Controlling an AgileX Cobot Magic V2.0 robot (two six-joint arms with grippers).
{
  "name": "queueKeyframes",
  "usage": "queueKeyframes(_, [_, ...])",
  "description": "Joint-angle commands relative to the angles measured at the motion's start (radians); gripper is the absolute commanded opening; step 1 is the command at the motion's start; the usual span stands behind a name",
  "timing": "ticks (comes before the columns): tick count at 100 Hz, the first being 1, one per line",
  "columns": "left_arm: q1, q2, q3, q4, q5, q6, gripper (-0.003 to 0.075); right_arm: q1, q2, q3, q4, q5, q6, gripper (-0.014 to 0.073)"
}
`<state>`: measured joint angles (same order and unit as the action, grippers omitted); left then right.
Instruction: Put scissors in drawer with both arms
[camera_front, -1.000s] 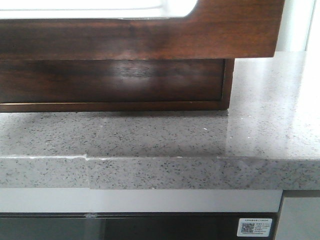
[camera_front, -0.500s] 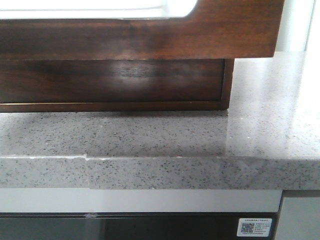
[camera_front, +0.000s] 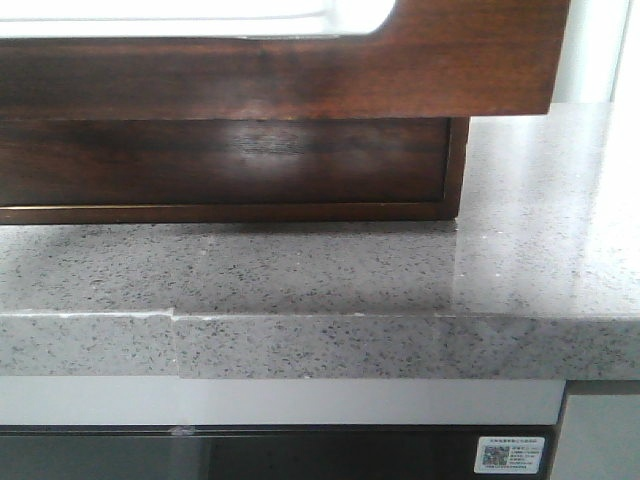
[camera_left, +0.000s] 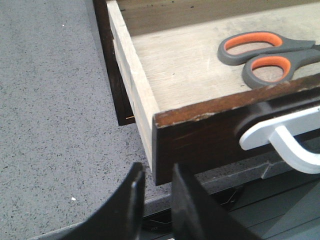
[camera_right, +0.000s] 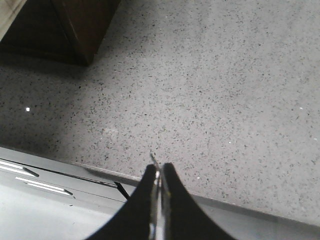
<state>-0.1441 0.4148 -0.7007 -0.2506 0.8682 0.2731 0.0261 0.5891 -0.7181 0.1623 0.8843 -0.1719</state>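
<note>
Front view: the drawer (camera_front: 300, 70) hangs pulled out over the speckled grey bench (camera_front: 400, 270), glossy dark front with the white handle on it cut off by the top of the picture; neither arm shows here, and the scissors can't be seen from this angle. Left wrist view: scissors (camera_left: 265, 55) lie flat on the pale drawer floor, orange-lined grey handles close behind the front panel, long axis running roughly along that panel with the blades out of frame. Left end effector (camera_left: 157, 182) sits just outside the drawer's front corner, fingers close with a narrow gap, pinching nothing. A white curved handle shows on the front face. Right wrist view: right end effector (camera_right: 159, 172) has its fingers pressed together, empty, over bare bench near the edge, with only a dark corner of the cabinet (camera_right: 85, 25) at the far side, well apart. Scissors look already placed, so what's left is likely pushing the drawer shut; the front panel lies directly ahead of the left end effector, which is clearly the nearer arm, and the push direction is square to the panel.
</note>
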Motion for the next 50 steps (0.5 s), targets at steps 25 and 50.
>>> queueKeyframes(25, [-0.006, 0.007, -0.026, -0.022, -0.044, -0.011, -0.0020, -0.005, 0.000, -0.023, 0.011, -0.064, -0.001, -0.0069])
queueKeyframes(50, [-0.006, 0.004, -0.026, -0.022, -0.049, -0.011, -0.0020, -0.005, 0.000, -0.023, 0.011, -0.062, -0.001, -0.0069])
